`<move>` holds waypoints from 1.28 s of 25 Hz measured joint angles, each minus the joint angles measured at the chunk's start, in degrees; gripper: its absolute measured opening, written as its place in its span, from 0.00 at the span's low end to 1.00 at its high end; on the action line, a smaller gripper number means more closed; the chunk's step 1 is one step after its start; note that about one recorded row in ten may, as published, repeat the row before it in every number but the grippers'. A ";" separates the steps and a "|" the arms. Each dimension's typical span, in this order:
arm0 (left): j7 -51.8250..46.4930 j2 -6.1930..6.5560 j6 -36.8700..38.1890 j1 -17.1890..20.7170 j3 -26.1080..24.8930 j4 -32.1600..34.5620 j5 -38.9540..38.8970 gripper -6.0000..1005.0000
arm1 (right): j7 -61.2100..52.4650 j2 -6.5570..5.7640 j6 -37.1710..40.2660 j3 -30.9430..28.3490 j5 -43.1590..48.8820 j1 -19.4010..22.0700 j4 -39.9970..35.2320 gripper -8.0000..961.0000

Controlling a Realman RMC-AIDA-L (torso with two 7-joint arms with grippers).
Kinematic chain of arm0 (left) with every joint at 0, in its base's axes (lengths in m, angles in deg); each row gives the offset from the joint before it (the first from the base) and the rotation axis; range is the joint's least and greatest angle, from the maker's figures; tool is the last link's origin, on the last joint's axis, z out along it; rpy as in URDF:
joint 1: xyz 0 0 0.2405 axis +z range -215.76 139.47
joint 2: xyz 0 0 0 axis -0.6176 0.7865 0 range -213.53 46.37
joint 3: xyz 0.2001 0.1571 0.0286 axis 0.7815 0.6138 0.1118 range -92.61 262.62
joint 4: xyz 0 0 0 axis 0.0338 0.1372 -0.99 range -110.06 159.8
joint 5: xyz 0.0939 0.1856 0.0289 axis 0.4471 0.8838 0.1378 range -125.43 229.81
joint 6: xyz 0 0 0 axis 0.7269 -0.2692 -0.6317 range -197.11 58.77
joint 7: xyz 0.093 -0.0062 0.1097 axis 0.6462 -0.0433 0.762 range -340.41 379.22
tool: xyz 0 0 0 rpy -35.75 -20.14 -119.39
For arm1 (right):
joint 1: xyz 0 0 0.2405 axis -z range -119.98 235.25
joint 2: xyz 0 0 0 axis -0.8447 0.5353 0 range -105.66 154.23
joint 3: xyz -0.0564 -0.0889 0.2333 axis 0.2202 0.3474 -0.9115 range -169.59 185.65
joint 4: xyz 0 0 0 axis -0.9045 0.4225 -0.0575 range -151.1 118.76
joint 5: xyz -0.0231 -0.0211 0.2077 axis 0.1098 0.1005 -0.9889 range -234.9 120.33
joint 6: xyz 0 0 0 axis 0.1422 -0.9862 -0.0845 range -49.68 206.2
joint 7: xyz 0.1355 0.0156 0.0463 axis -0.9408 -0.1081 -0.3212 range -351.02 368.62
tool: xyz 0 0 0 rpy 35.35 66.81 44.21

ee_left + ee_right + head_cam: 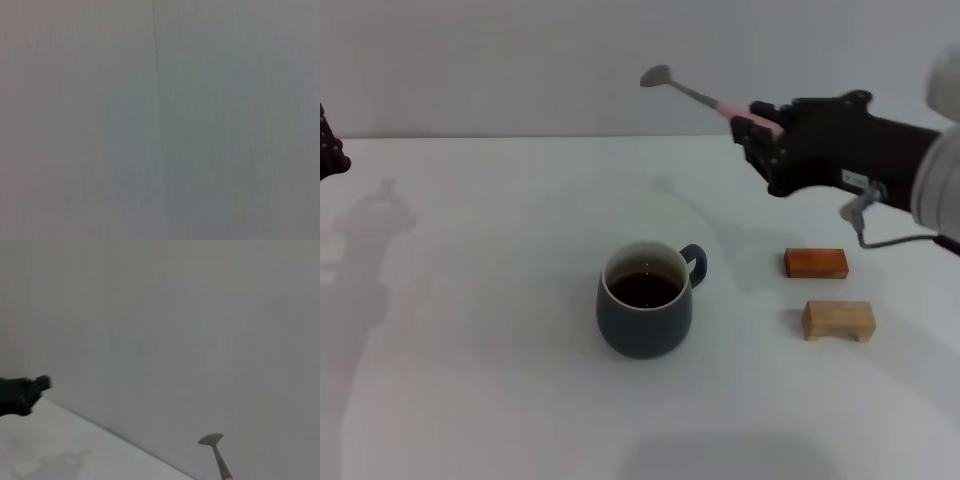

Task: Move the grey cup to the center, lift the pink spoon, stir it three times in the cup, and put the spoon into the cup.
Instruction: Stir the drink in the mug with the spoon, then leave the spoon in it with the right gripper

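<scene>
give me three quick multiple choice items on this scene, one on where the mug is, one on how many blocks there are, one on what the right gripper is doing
1. Where does the rounded dark slate-grey ceramic mug stand?
A. around the middle of the white table
B. on the orange-brown block
C. in the left gripper

2. How many small blocks lie on the table?
A. none
B. two
C. four

3. What is the state of the right gripper?
A. open and empty
B. shut on the mug's handle
C. shut on the slim pink-handled spoon with a silver bowl, held in the air

Answers:
1 A, the mug sits on the table surface, mid-table.
2 B, the orange-brown block and the light wooden block lie to the mug's right.
3 C, the spoon's bowl sticks out above the table.
</scene>
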 joint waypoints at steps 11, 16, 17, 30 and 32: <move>-0.04 0.04 0.02 -0.47 -0.18 0.00 -0.45 0.00 | -8.38 0.02 -21.64 -8.60 1.37 -17.18 0.20 0.17; 0.06 0.01 0.01 -0.88 -0.18 0.00 -0.45 0.00 | -12.50 -0.05 -31.37 -12.78 1.23 -25.88 -1.89 0.17; 0.08 -0.02 0.01 -0.93 -0.18 0.00 -0.45 0.00 | -13.70 -0.03 -34.88 -14.05 1.19 -28.96 -3.71 0.17; 0.04 -0.30 -0.15 -1.06 -1.39 0.00 -0.02 0.00 | -16.44 -0.30 -44.99 -15.12 2.50 -40.02 -16.31 0.17; 0.00 -0.35 -0.16 -1.04 -1.40 0.00 -0.01 0.00 | -16.46 -0.30 -45.52 -15.13 2.71 -40.30 -16.44 0.17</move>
